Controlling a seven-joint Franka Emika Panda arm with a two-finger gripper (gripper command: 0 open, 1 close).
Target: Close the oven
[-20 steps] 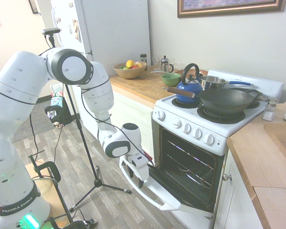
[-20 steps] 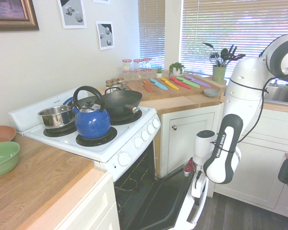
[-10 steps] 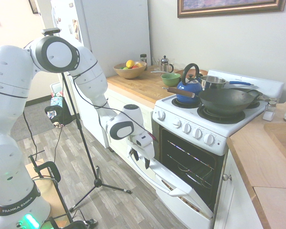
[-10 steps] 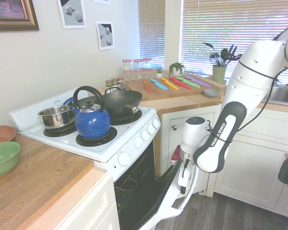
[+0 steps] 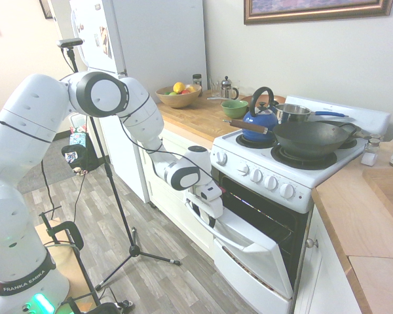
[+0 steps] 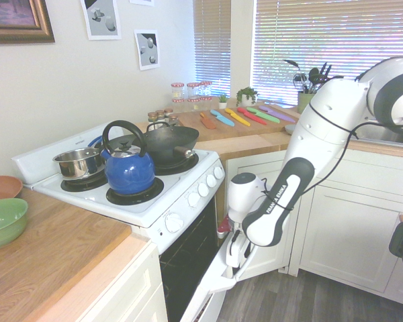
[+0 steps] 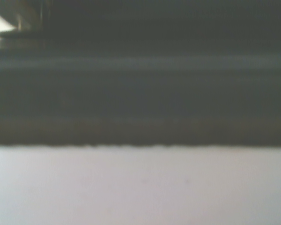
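The white oven (image 5: 268,175) stands between wooden counters, with a row of white knobs across its front. Its drop-down door (image 5: 254,256) is tilted up most of the way, leaving a wedge of dark racked interior (image 5: 268,219) showing above it. My gripper (image 5: 208,208) presses against the door's upper outer face by the left end of the long white bar handle (image 5: 217,233). From the other side, the gripper (image 6: 233,253) sits at the door's top edge (image 6: 213,280). The wrist view is a blur, with the white door (image 7: 140,187) below a dark band.
On the stovetop sit a blue kettle (image 5: 260,120), a dark wok (image 5: 309,137) and a steel pot (image 5: 291,112). A fruit bowl (image 5: 178,95) and a green bowl (image 5: 234,108) rest on the left counter. White cabinets (image 6: 336,228) flank the oven, with wood floor (image 5: 150,275) in front.
The arm has swung the door up from partly raised to steeply tilted, with the gripper rising and moving toward the oven along with it. The dark opening has narrowed.
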